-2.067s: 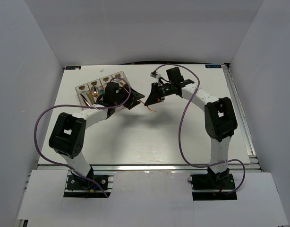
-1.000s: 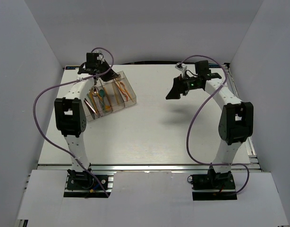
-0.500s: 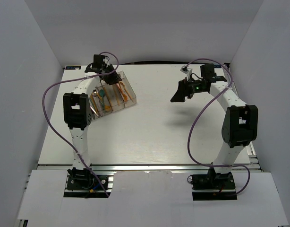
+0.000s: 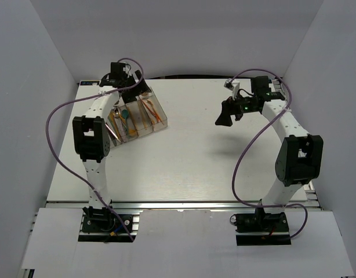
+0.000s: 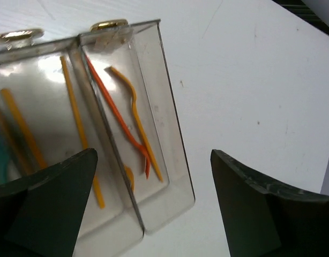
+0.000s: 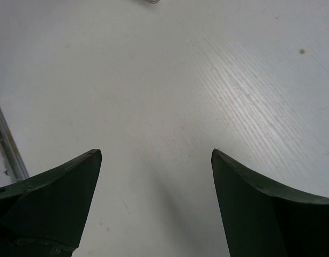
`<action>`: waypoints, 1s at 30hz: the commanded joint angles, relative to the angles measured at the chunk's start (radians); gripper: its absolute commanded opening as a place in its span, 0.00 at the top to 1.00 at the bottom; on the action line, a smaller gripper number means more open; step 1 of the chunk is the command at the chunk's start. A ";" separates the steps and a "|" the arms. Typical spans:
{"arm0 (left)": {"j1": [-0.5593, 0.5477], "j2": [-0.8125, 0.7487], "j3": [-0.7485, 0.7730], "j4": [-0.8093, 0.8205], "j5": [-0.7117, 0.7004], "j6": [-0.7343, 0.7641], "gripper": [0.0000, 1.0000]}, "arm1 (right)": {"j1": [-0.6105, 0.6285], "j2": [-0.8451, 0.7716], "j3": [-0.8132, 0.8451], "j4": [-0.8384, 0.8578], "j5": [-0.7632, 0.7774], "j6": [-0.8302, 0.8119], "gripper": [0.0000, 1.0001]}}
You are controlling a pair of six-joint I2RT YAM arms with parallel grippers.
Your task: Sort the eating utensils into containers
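Containers (image 4: 155,123) far left on table (image 4: 195,162); utensils (image 5: 136,112) inside them.

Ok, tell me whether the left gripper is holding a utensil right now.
No, the left gripper stands wide open and empty above the clear bins.

The containers (image 5: 175,134) were clear plastic, glossy, with bright glare on the walls and a few scuffs. A small mark (image 5: 108,24) at one end had a shiny, brassy gleam. Inside, the orange utensil (image 5: 113,107) and the yellow utensil (image 5: 135,112) looked like smooth, thin plastic. The table (image 6: 170,107) was white and matt, finely ridged like a grain, with dark specks. The fingers (image 5: 52,209) of the left gripper (image 5: 154,153) and right gripper (image 6: 156,152) were dull dark plastic. The rail (image 4: 178,204) looked like silvery metal.
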 commanded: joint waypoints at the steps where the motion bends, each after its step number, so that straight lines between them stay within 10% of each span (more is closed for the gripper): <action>1: 0.035 -0.277 -0.077 0.002 -0.018 0.068 0.02 | -0.005 -0.056 0.067 -0.055 0.091 -0.126 0.10; 15: 0.055 -1.214 -1.012 0.311 0.125 0.014 0.02 | -0.048 -0.071 0.269 -0.081 0.137 -0.066 0.11; 30: 0.055 -1.419 -1.172 0.362 0.140 -0.053 0.02 | -0.096 -0.249 0.056 0.183 0.252 0.175 0.11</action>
